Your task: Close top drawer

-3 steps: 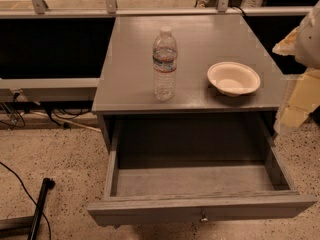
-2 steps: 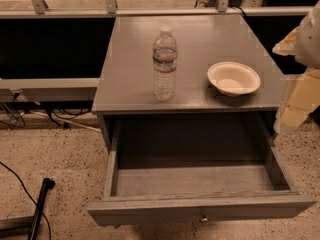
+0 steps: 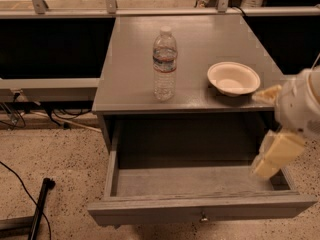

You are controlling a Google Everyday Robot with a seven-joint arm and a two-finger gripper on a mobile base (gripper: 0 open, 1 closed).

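the top drawer [image 3: 150, 211] stands pulled far out beneath the table [image 3: 130, 84] front edge, its panel over the speckled floor [image 3: 65, 154]. the gripper [image 3: 271, 158] hangs above the drawer's right wall; it is open.

The gripper [image 3: 272, 156], held over the right side of the top drawer [image 3: 190, 181], is cut off by the right edge — the drawer's right wall is partly hidden behind it.
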